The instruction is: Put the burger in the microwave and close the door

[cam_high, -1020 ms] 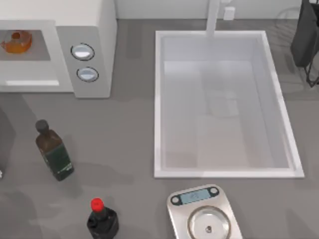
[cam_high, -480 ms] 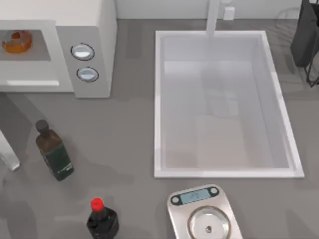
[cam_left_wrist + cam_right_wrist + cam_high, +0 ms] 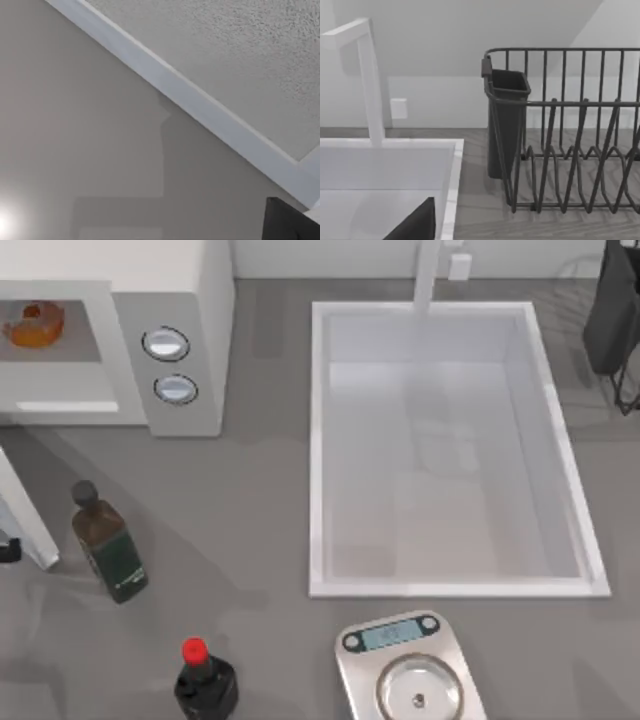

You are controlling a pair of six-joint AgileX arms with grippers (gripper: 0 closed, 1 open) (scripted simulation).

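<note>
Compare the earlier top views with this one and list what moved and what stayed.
The door has swung in from the top view's left edge, its edge now closer to the dark green bottle, partway toward closing. The burger stays inside the microwave. Both bottles, the kitchen scale and the sink are unchanged.

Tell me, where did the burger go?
In the top view, the burger sits inside the microwave cavity at the table's far left, left of the two silver knobs.
</note>
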